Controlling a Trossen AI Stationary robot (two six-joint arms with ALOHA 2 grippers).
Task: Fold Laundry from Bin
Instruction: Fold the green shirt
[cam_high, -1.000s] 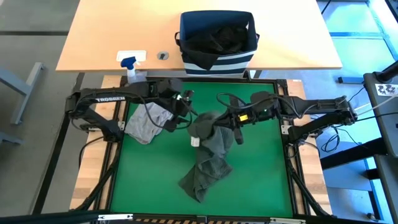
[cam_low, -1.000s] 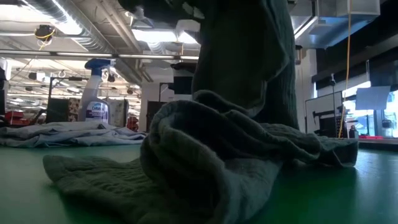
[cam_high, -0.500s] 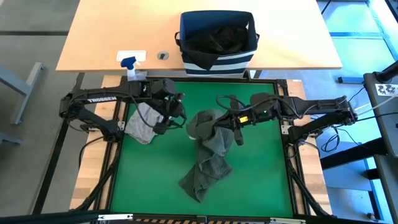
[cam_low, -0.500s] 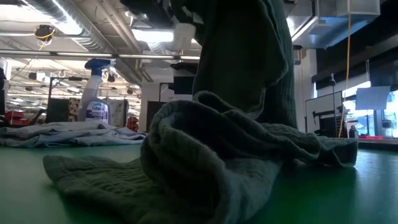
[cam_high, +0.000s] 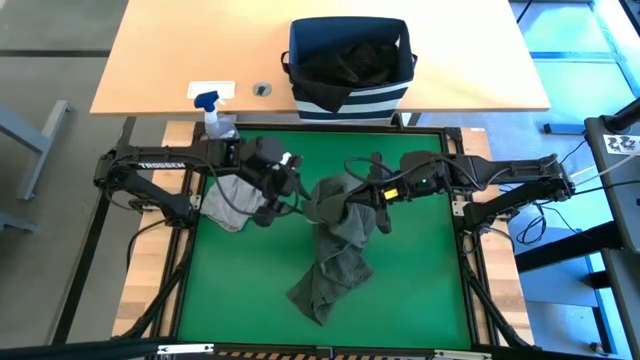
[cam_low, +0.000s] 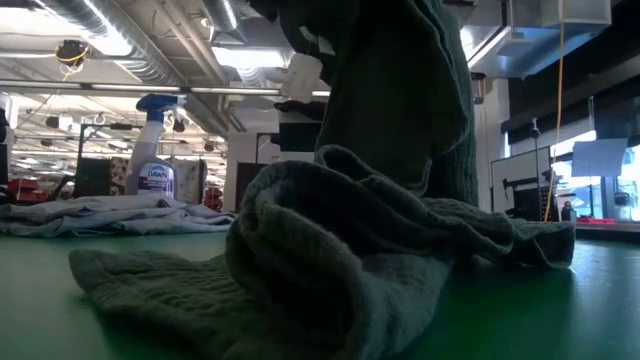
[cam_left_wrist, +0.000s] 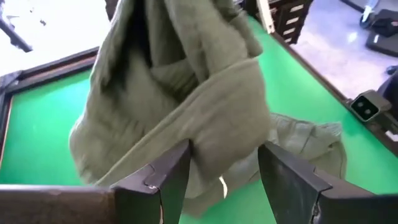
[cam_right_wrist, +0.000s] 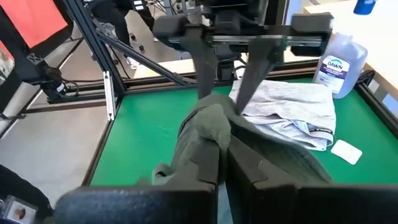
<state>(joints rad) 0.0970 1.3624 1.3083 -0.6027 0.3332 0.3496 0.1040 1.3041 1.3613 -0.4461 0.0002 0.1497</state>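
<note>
My right gripper (cam_high: 345, 200) is shut on the dark olive green garment (cam_high: 335, 255) and holds its top above the green mat. My left gripper (cam_high: 296, 192) stands open just left of that raised top. In the left wrist view its two fingers (cam_left_wrist: 174, 174) stand on either side of a hanging fold (cam_left_wrist: 211, 124). A light grey garment (cam_high: 232, 200) lies flat on the mat at the left. The navy striped bin (cam_high: 350, 92) stands on the wooden table beyond the mat, with a black garment (cam_high: 355, 55) inside. My right gripper pinches a bunched-up part of the olive garment's top (cam_right_wrist: 208, 124) between its two fingers, coming nearly level from the table's right. The cloth hangs slack below, and its lower end (cam_high: 320, 290) lies crumpled on the mat. My left gripper's open fingers flank the raised fold; whether they touch it I cannot tell.
A clear spray bottle with a blue nozzle (cam_high: 213, 112) stands at the mat's far left corner, next to the grey garment. The mat's black frame (cam_high: 190, 290) runs around the work area. Bare green mat (cam_high: 420, 280) lies to the right and near side of the olive garment.
My left gripper has drawn back a little toward the table's left and come in again toward the raised olive cloth, rolling at the wrist; it has stayed open. My right gripper has kept the garment up in the same place.
</note>
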